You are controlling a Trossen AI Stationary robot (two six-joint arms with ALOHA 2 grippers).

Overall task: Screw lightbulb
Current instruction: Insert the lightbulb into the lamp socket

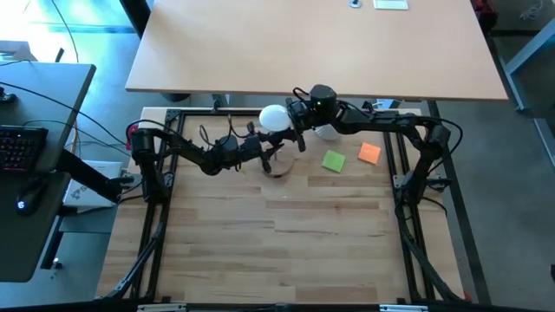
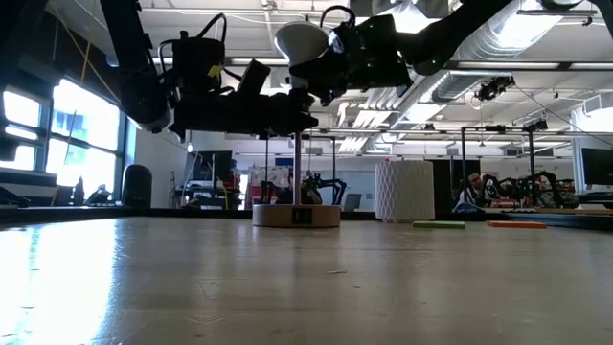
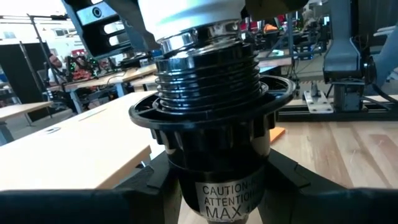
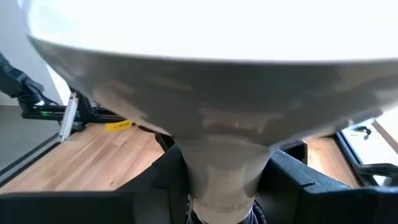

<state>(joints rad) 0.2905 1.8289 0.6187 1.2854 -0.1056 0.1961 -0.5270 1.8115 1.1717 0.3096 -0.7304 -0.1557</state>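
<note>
Left gripper (image 1: 260,149) clamps the black socket (image 3: 211,124); right gripper (image 1: 293,121) grips the lightbulb (image 1: 274,117) above it.

The high view looks straight down on the lightbulb (image 1: 274,117); the low view faces it level, farther off. Both wrist views press close, sharing the lightbulb and black socket (image 3: 211,143).

lightbulb (image 1: 274,117) atop socket (image 3: 211,155), cup (image 2: 403,191) right of it, on table (image 1: 286,251)
</note>
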